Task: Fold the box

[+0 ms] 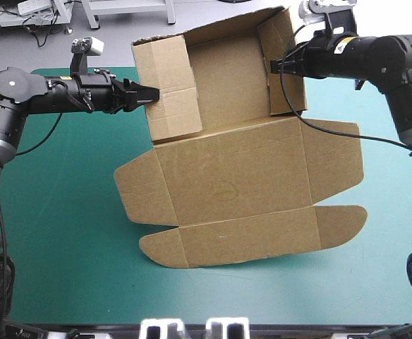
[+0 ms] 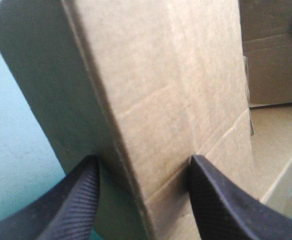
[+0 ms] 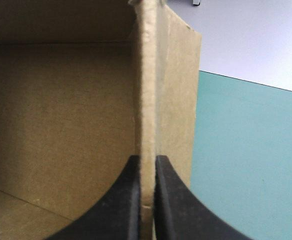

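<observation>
The brown box [image 1: 234,176] is held up above the table, its far half raised into a tray and its lid panels [image 1: 248,236] flat toward the near edge. My left gripper [image 1: 149,94] is at the outside of the left wall [image 1: 167,85]. In the left wrist view it [image 2: 143,165] stands open, straddling that folded-over wall [image 2: 176,75], one finger on each side. My right gripper [image 1: 273,66] is shut on the upright right wall [image 1: 283,63]. The right wrist view shows the wall's edge [image 3: 147,100] pinched between the black fingers [image 3: 147,165], with the box's inside [image 3: 61,115] beside it.
The teal-green cover [image 1: 65,212] shows bare to the left, right and near side of the box. The box's far wall reaches past the table's far edge [image 1: 72,69]. A rounded lid flap [image 1: 340,219] points toward the right edge.
</observation>
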Motion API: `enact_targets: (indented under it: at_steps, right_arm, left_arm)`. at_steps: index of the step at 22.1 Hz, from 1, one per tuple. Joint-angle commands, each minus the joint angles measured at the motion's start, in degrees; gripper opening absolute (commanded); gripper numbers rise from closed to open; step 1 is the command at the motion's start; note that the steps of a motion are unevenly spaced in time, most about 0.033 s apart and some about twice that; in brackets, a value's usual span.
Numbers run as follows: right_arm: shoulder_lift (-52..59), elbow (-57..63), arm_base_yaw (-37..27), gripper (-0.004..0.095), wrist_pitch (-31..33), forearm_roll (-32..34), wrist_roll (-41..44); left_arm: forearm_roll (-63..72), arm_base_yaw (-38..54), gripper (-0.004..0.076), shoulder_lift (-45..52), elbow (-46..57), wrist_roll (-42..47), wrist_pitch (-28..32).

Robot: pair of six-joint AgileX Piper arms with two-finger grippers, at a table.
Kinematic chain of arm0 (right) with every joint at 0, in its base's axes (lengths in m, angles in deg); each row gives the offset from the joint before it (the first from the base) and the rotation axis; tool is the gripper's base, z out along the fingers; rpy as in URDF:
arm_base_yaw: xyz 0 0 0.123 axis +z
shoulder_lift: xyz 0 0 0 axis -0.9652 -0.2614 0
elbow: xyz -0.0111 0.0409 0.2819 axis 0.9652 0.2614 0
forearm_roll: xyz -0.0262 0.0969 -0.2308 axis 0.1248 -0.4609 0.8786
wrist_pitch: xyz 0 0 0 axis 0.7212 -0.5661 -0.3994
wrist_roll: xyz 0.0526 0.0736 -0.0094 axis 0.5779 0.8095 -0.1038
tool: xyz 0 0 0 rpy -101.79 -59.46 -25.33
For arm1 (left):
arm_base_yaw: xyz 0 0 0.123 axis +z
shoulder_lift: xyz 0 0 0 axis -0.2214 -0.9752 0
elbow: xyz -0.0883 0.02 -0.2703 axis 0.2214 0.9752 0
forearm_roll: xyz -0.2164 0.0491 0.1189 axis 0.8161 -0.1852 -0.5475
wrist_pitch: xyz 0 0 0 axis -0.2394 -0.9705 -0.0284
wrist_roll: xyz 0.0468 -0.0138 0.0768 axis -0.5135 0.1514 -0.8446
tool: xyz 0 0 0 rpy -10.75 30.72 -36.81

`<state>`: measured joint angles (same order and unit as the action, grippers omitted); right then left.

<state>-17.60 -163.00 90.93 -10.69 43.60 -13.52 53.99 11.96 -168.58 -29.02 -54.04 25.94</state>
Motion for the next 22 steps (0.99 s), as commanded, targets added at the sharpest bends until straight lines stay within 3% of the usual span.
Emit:
enact_targets:
  at_steps: [1,3,5,6,7,8,9,12,17,22]
  right_arm:
    - [2.4,-1.7,2.9,-0.0006,-3.4,-2.2,2.8]
    - [2.4,-1.7,4.8,-0.0006,-3.4,-1.4,4.6]
    - [2.4,-1.7,6.0,-0.0006,-3.6,-1.4,6.3]
    - [2.4,-1.7,6.3,-0.0006,-3.6,-1.5,7.2]
    - [2.4,-1.7,6.4,-0.0006,-3.5,-1.5,7.7]
    - [2.4,-1.7,6.7,-0.0006,-3.1,-1.1,8.3]
    - [2.4,-1.7,6.8,-0.0007,-2.8,-0.8,8.3]
    - [2.4,-1.7,6.8,-0.0006,0.7,2.2,10.4]
    - [2.3,-1.7,6.8,-0.0006,6.3,5.5,12.6]
    - [1.2,-1.7,6.8,-0.0007,12.1,7.8,13.1]
  left_arm:
    - [-0.3,-0.5,0.0389,2.3,-2.0,3.2,5.6]
    - [-2.6,-0.5,0.0379,2.3,-2.0,5.6,7.8]
    - [-3.3,-0.5,0.0296,2.3,-2.0,6.3,8.3]
    - [-3.2,-0.5,0.02,2.3,-2.0,6.3,8.7]
    - [-3.0,-0.5,0.0153,2.3,-2.0,6.3,8.7]
    - [-2.8,-0.5,0.0016,2.3,-2.0,6.3,8.4]
    - [-2.8,-0.6,-0.0006,2.4,-2.1,6.0,8.1]
    - [-7.3,-4.0,-0.0008,2.6,-5.3,8.4,6.6]
    - [-35.2,-15.0,-0.0008,2.4,-12.7,25.4,5.3]
    - [-44.0,-20.8,-0.0008,1.4,-14.1,32.6,3.5]
